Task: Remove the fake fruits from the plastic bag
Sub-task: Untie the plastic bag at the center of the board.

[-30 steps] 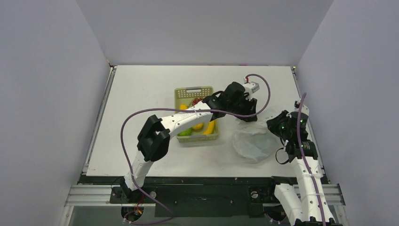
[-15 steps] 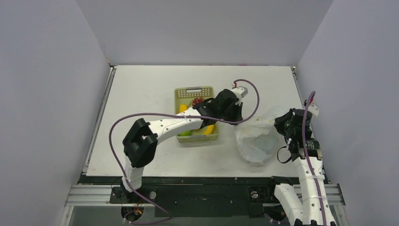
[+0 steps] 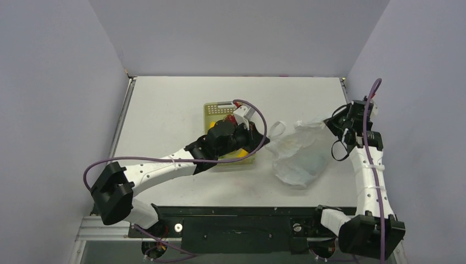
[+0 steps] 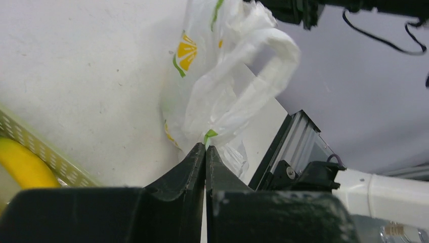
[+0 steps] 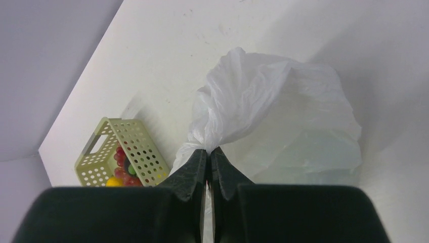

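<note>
Top: plastic bag (image 3: 299, 157) hung above counter (image 3: 165, 110) beside basket (image 3: 220, 107), drawn taut between both arms, likely to spread its mouth.
Left wrist: left gripper (image 4: 205, 148) pinched tight at the base of a handle loop (image 4: 281, 48).
Right wrist: right gripper (image 5: 208, 151) clamped on the bag's bunched rim.

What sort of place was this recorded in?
Probably a lab test cell, not a home: plain grey walls box in a white table, a left arm and a right arm are mounted on a metal rail at its near edge, with a plastic bag and a basket as props.
</note>
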